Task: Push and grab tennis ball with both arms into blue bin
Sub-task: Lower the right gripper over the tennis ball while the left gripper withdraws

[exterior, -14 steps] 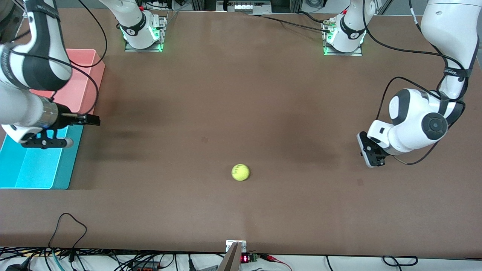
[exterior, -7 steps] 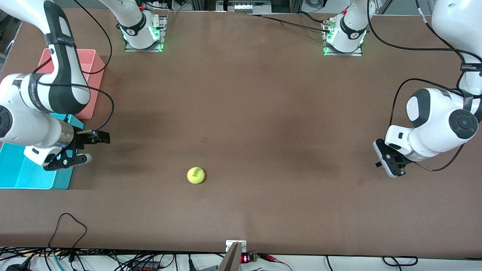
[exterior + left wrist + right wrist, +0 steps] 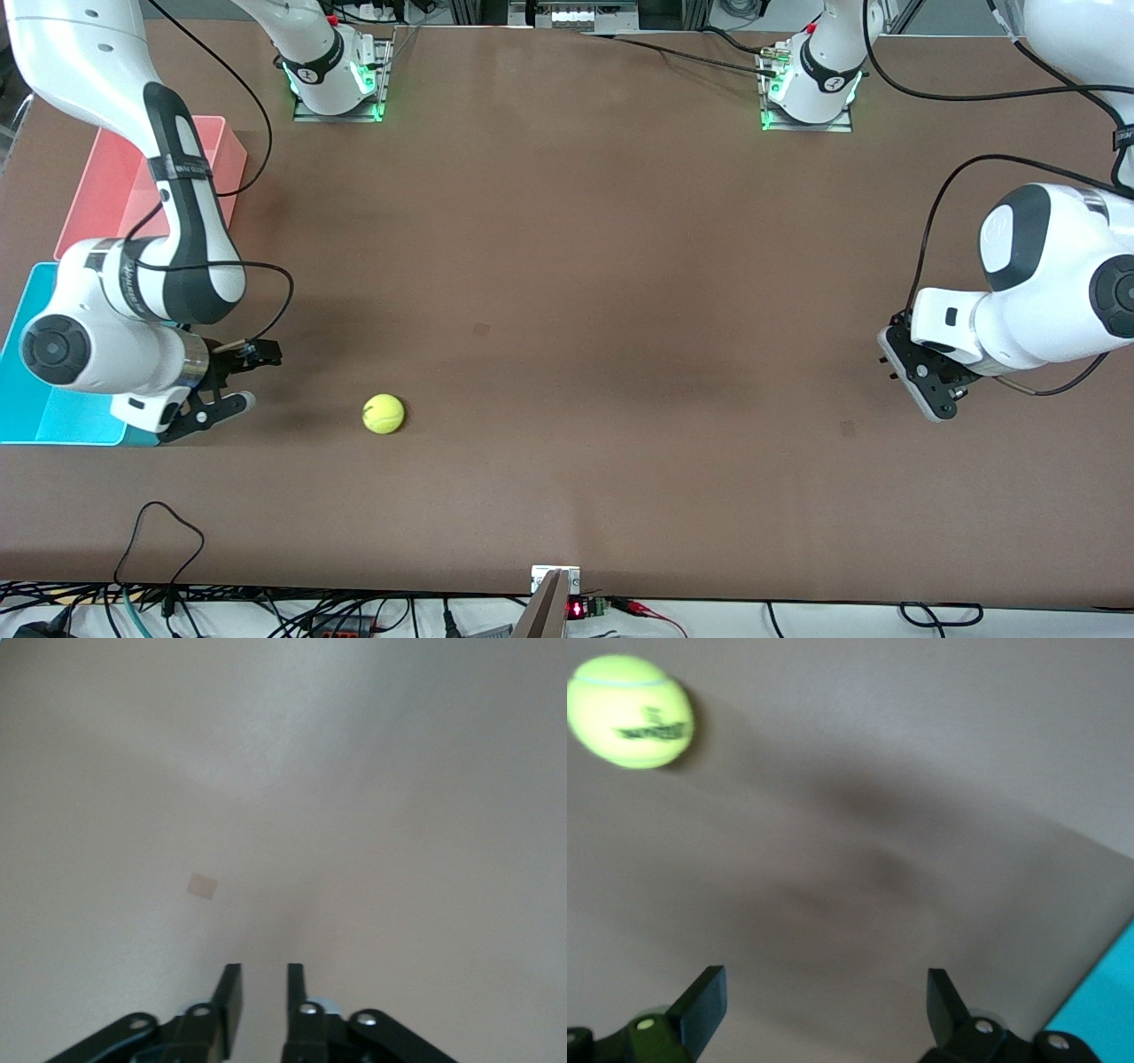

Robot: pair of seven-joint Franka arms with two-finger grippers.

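The ball (image 3: 383,414) lies on the desk, low in the front view, near the right gripper (image 3: 248,379). That gripper's fingers are spread wide and empty, beside the bin (image 3: 62,427). The left gripper (image 3: 926,390) is rising at its own end with fingers narrowly parted, also empty. Risk: if you close late or off-centre, a finger may knock the ball away.

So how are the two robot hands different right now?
The right gripper has its fingers spread wide; the left gripper shows only a narrow gap. The right gripper sits beside the blue bin, close to the tennis ball; the left gripper is at the table's left-arm end. Both are black, two-fingered and empty.
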